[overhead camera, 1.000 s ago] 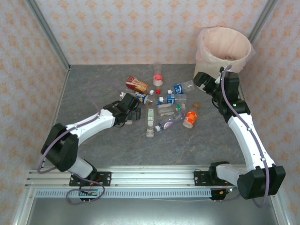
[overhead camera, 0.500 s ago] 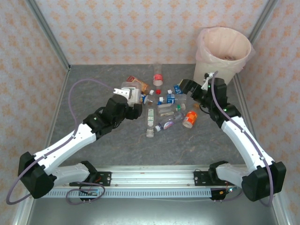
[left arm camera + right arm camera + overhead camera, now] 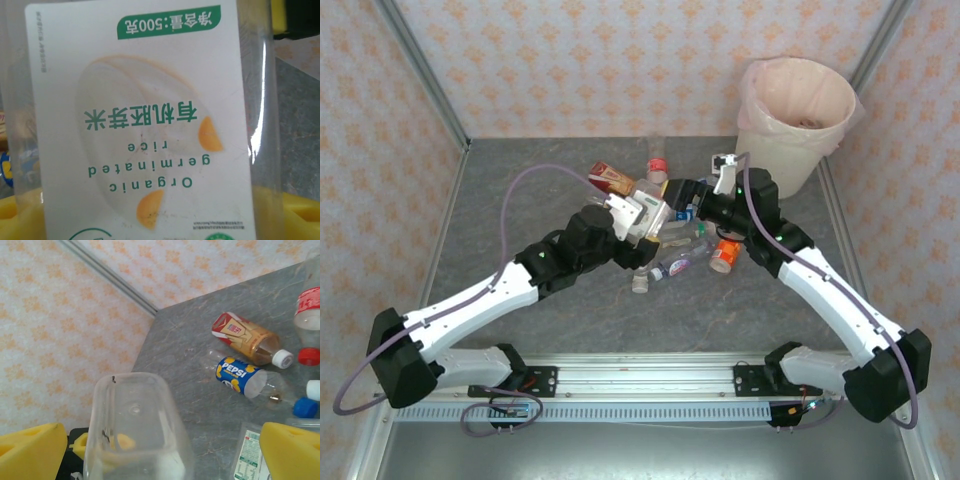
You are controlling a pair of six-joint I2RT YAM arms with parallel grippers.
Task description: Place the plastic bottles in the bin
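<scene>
Top external view: most of the job lies ahead of us. Roughly ten small plastic bottles [image 3: 680,262] lie scattered on the grey mottled surface [image 3: 520,190], well apart from the large cream-white round bin with its pale pink liner [image 3: 782,150] in the far right corner. Whether anything is in the bin, we cannot tell. Among the litter are a brown bottle with a red label and white cap [image 3: 245,337], a clear bottle with a blue Pepsi label [image 3: 242,376] and an orange bottle [image 3: 725,253].

Both arms stretch inward and meet above the pile. Our left pincer [image 3: 640,216] pinches a clear square-sided plastic bottle with a white, green-lettered label [image 3: 140,125], raised off the surface. Our right pincer [image 3: 162,447] is spread wide, its yellow fingers [image 3: 30,452] flanking that bottle's base without touching it. We judge this a hand-over to the arm nearer the bin.
</scene>
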